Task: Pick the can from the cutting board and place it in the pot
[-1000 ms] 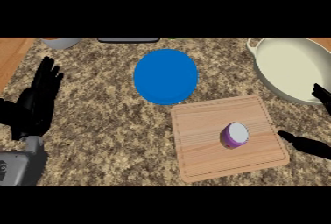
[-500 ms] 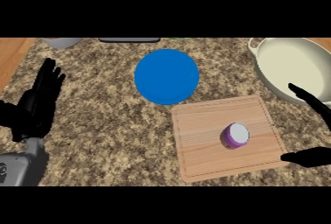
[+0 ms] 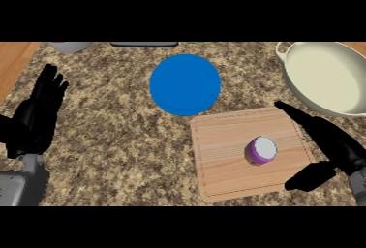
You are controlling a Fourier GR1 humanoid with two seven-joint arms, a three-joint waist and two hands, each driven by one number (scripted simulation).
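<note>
A purple can [image 3: 261, 150] with a pale lid stands on the wooden cutting board [image 3: 221, 160] at the lower right. The cream pot [image 3: 328, 77] sits at the upper right corner. My right hand [image 3: 336, 147] reaches in from the right edge, open, its fingers stretched along the board's right side and the thumb by the board's lower right corner. It lies just right of the can and does not touch it. My left hand [image 3: 36, 118] rests open at the left edge, fingers up.
A blue plate [image 3: 184, 84] lies on the speckled counter above the board. A grey bowl [image 3: 69, 46] and a dark object [image 3: 143, 44] sit at the far edge. Wooden surface shows at the far left.
My right hand has come further in from the right edge toward the can, fingers now over the board's right side. The can, pot and left hand have stayed put.
</note>
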